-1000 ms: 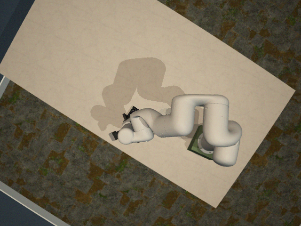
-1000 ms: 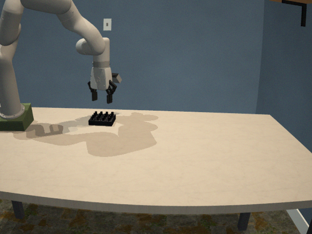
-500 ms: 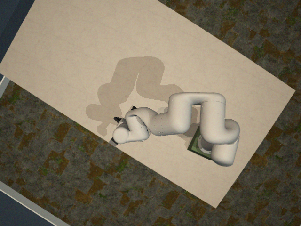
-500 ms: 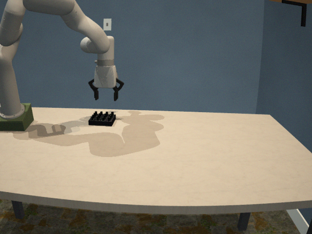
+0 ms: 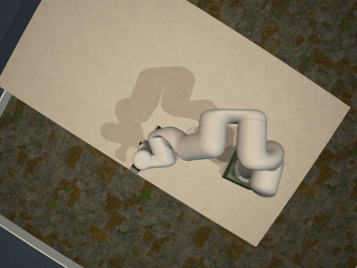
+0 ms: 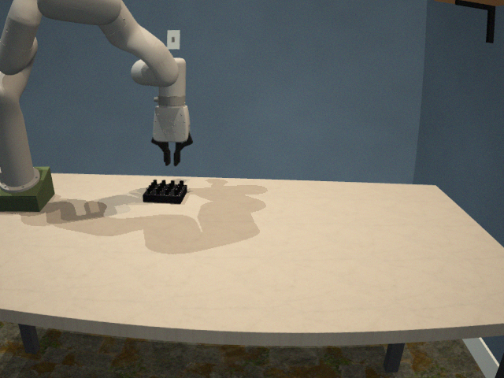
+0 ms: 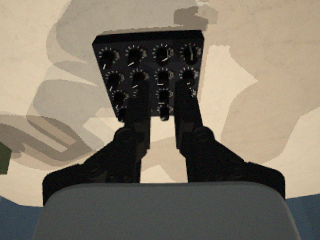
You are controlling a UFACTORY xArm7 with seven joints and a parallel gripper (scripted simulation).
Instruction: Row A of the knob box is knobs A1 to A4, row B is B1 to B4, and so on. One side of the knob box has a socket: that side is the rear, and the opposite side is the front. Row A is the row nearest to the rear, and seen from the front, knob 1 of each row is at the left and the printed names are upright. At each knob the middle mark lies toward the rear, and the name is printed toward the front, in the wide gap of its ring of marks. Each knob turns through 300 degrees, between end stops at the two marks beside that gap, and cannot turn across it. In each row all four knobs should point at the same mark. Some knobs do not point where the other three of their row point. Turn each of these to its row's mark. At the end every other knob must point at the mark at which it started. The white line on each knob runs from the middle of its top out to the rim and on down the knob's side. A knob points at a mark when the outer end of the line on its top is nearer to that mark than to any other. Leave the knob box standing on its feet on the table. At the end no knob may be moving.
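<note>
The black knob box [image 6: 163, 191] [image 7: 150, 60] stands on its feet on the table [image 6: 325, 252], with four rows of knobs showing in the wrist view. In the overhead view the arm covers nearly all of it; only a black corner [image 5: 157, 127] shows. My gripper [image 6: 171, 162] [image 7: 162, 94] hangs straight down a short way above the box, clear of it. Its fingers are drawn in to a narrow gap with nothing between them. In the wrist view the fingertips frame a column of knobs in the middle of the box. The white lines are too small to read.
The arm's green base [image 6: 24, 195] [image 5: 228, 173] stands on the table [image 5: 86, 43] to the left of the box. The box lies near the table's long edge on the base's side. A blue wall rises behind the table.
</note>
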